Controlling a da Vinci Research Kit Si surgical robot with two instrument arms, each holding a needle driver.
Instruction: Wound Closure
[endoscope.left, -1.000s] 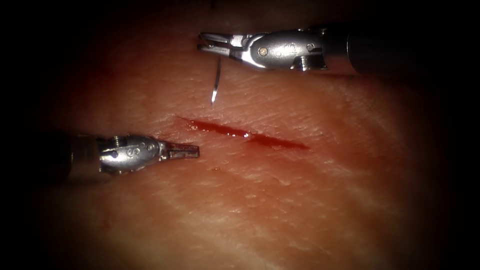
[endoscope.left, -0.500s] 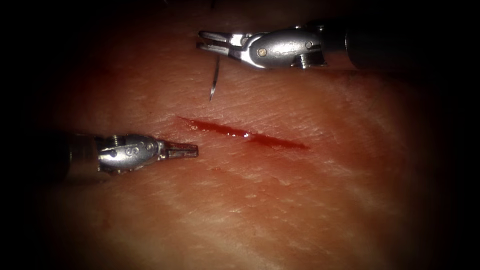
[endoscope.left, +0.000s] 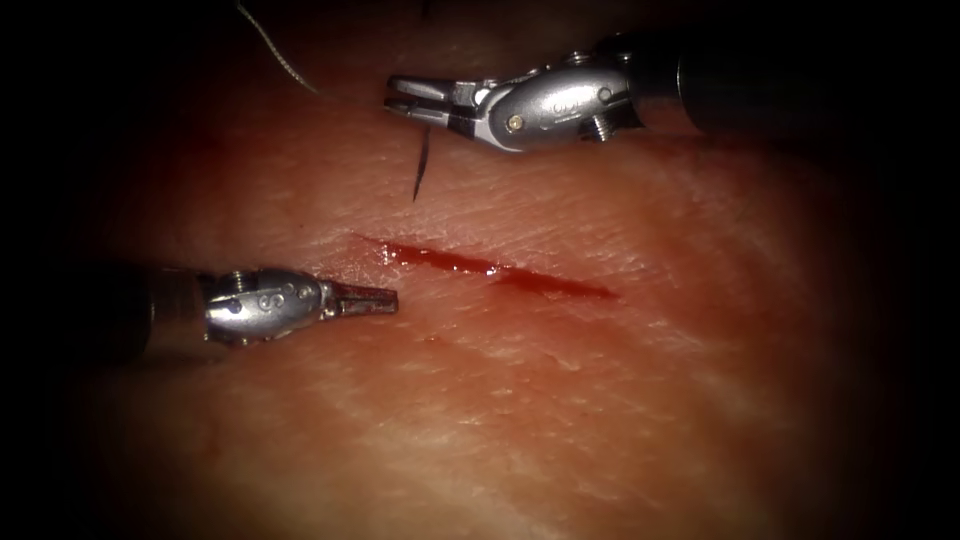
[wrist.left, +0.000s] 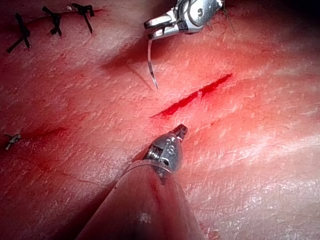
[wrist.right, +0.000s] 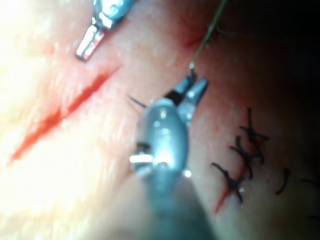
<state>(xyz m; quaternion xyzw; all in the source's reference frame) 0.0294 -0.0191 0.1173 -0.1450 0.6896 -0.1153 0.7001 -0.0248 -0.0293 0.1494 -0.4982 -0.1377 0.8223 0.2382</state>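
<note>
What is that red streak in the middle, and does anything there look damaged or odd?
The streak is the open cut in the tissue, with red fluid in it; that is the practice wound. Nothing stands out: the right tool holds the needle near its blunt end, clear of the tissue. The left tool holds nothing.

The curved needle (endoscope.left: 420, 165) is clamped near its rear end in the right tool (endoscope.left: 405, 97) and hangs point-down, clear of the tissue (endoscope.left: 560, 400). Thread (endoscope.left: 275, 50) trails away from this tool. The open, red cut (endoscope.left: 490, 268) lies between the two tools.
</note>
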